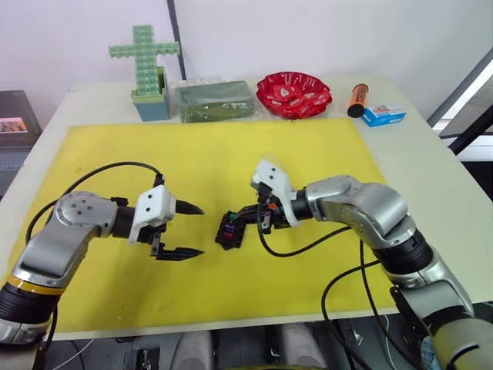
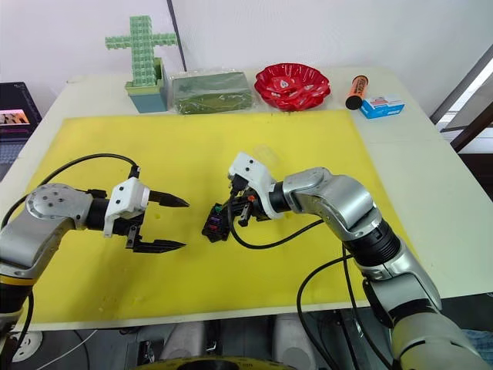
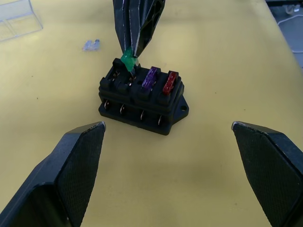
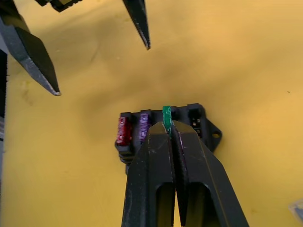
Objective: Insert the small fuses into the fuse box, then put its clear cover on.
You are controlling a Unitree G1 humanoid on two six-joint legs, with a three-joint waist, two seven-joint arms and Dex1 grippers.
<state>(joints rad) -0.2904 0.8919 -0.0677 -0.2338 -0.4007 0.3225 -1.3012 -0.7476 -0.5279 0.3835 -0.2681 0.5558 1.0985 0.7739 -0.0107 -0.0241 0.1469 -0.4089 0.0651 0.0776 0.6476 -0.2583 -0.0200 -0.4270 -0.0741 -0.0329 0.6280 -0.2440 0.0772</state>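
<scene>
Green fuse (image 4: 166, 115) pinched in right tool (image 4: 169, 128), atop fuse box (image 4: 163, 135).

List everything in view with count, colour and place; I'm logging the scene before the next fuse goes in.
fuse box: one, black, mid yellow mat, between the grippers
red fuse: one, seated in an end slot
purple fuse: one, seated beside the red one
green fuse: one, pinched by the right gripper at the next slot
loose fuse: one, pale greyish, on the mat beyond the box
clear cover: one, transparent, on the mat farther off
yellow mat: one, covering the table
block cross: one, green, table's back edge
clear bag: one, green contents, back edge
red bowl: one, back edge
orange cylinder: one, back right
blue-and-white carton: one, back right
left gripper: open, empty
right gripper: shut on the green fuse
</scene>
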